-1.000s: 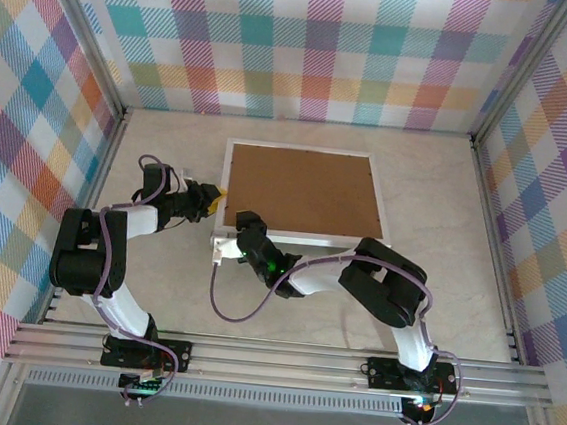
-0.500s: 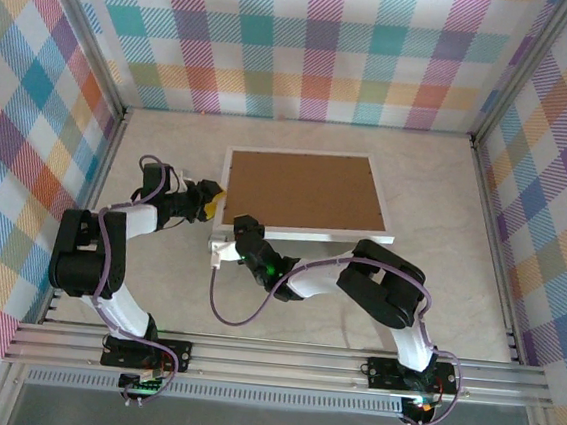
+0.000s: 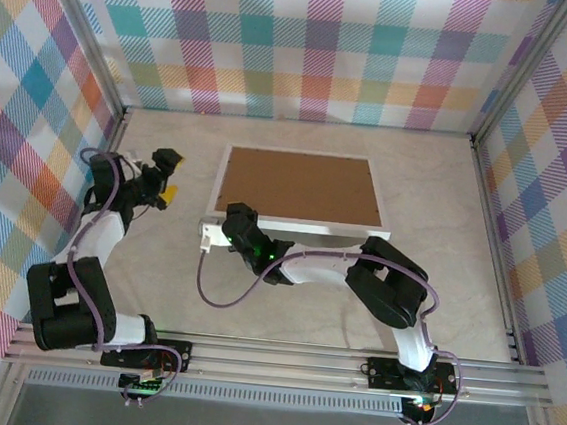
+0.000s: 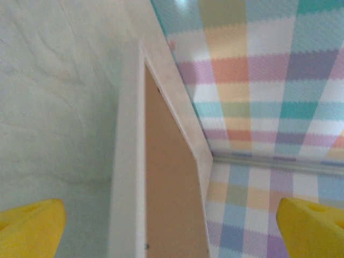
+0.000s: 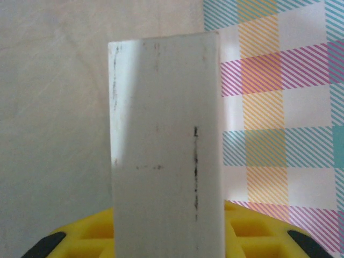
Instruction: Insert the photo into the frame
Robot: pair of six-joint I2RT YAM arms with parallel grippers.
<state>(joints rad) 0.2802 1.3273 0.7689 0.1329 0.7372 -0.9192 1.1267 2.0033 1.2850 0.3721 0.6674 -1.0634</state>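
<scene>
The frame [image 3: 298, 222], with a white moulded border, lies back-up in the middle of the table, and its brown backing board [image 3: 299, 186] faces me. Its near edge looks slightly raised. My right gripper [image 3: 215, 232] is shut on the frame's near left corner. In the right wrist view the white moulding [image 5: 166, 145] stands up between the yellow jaws of the right gripper [image 5: 166, 239]. My left gripper [image 3: 168, 178] hangs open to the left of the frame, clear of it. Its yellow fingertips [image 4: 32, 228] are spread wide around the frame's edge [image 4: 126, 161], seen from a distance. The photo is hidden.
Plaid walls [image 3: 310, 44] enclose the table on three sides, and the left wall [image 3: 28, 148] is close behind my left arm. The pale tabletop [image 3: 435, 207] is bare to the right of the frame. An aluminium rail [image 3: 280, 358] runs along the near edge.
My left gripper has opened, let go of the frame's left edge and drawn back to the left. My right gripper has shifted the gripped corner a little left and farther away.
</scene>
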